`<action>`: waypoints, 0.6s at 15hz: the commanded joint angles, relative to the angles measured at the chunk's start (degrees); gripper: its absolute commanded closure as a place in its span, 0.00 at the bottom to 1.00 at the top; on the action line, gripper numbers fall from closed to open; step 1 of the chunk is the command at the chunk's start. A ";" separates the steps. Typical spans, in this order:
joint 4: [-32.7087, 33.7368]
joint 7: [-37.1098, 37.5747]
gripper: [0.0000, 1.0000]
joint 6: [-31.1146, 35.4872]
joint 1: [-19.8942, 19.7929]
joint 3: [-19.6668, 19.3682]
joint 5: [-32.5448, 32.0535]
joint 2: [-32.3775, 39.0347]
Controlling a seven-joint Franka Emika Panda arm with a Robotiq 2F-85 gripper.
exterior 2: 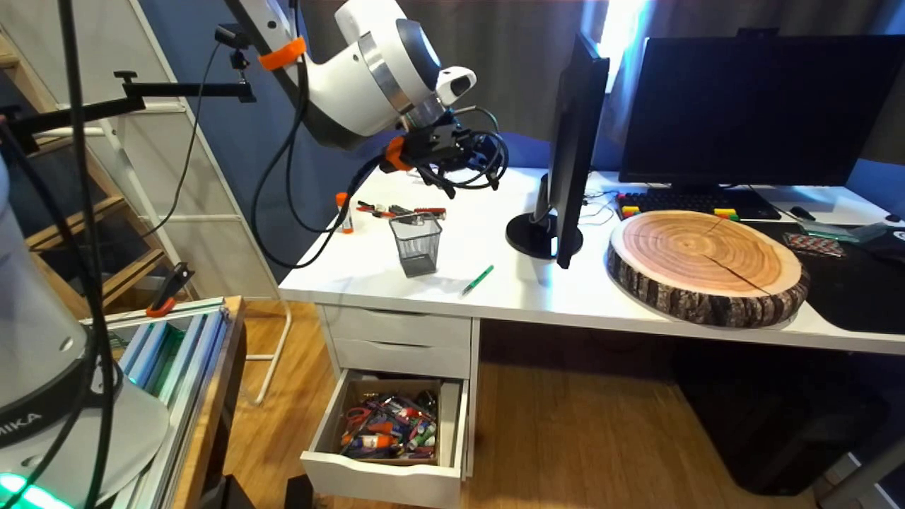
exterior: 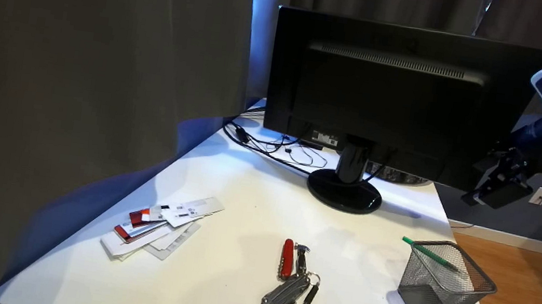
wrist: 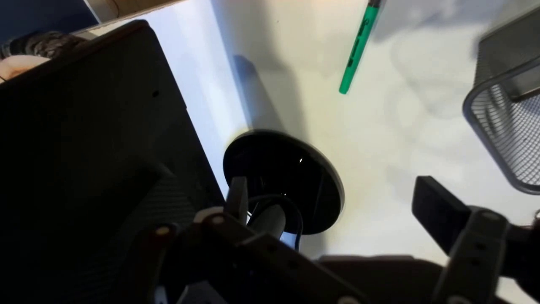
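Green and slim, a pen (wrist: 356,52) lies on the white bench (wrist: 375,139) between a black monitor (exterior: 388,99) and a wire-mesh cup (exterior: 441,292), touching neither. The gripper (wrist: 337,207) is released, its fingers spread well apart, and hangs in the air beside the monitor, above the bench. Elsewhere on the bench lie a red pocketknife (exterior: 287,259), a grey multitool (exterior: 286,294) and a loose pile of cards (exterior: 162,225). In an exterior view, a drawer (exterior 2: 382,482) below the bench stands pulled out, with jumbled stationery (exterior 2: 392,428) inside.
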 commanded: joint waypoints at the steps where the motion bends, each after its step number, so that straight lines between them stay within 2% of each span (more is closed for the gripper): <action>1: 3.58 -2.94 0.00 7.75 -5.21 2.95 4.37 7.04; 3: 4.83 -4.67 0.00 10.82 -9.71 6.85 6.74 10.39; 9: 10.94 -5.68 0.00 11.90 -21.49 17.46 8.87 17.46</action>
